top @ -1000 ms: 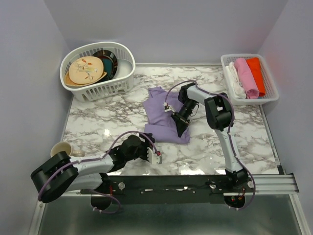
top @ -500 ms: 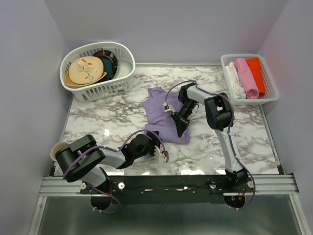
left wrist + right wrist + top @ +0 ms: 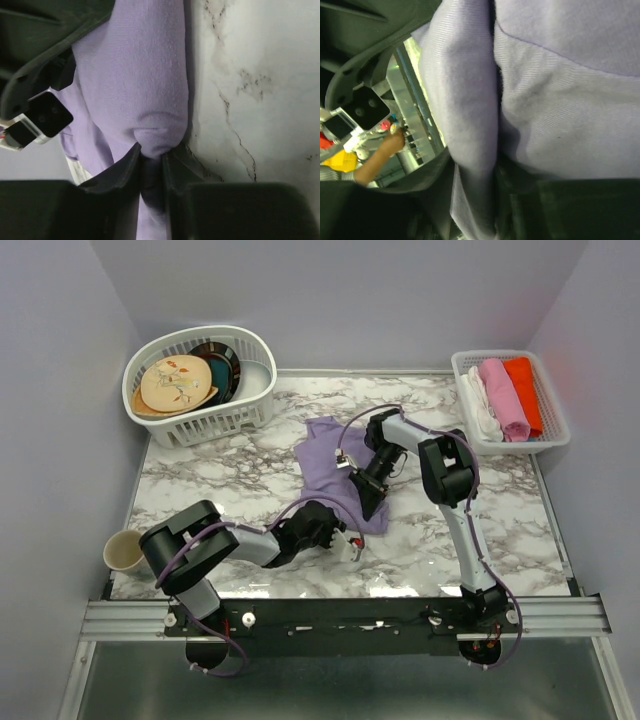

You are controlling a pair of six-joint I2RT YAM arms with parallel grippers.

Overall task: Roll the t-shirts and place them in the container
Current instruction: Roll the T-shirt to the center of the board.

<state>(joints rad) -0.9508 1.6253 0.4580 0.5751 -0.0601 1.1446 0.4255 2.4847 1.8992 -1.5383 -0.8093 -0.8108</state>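
View from above of a marble table [image 3: 200, 490] with two robot arms reaching in from the 6 o'clock edge. A lavender t-shirt [image 3: 325, 465] lies crumpled near the middle of the table, a little toward 12 o'clock, bunched into soft folds rather than spread flat.

The left gripper [image 3: 350, 542] sits low at the shirt's 6 o'clock edge. Its wrist camera shows the two dark fingers [image 3: 176, 162] pressed together on a rounded fold of the purple fabric, pinching it just above the marble. The right arm curls back over the table, and the right gripper [image 3: 370, 502] is on the shirt's 4 o'clock part, just beyond the left one. Its wrist camera shows a ridge of the same fabric running down between its fingers [image 3: 517, 182], which are opening around it.

At 10 o'clock stands a white laundry basket [image 3: 215, 420] holding plates [image 3: 178, 383], one cream with a floral pattern, one dark. At 2 o'clock is a small white basket [image 3: 520, 443] with rolled cloth bundles [image 3: 503, 398] in white, pink and orange-red, side by side. A pale cup [image 3: 124, 552] stands at 8 o'clock, near the table's edge, beside the left arm.
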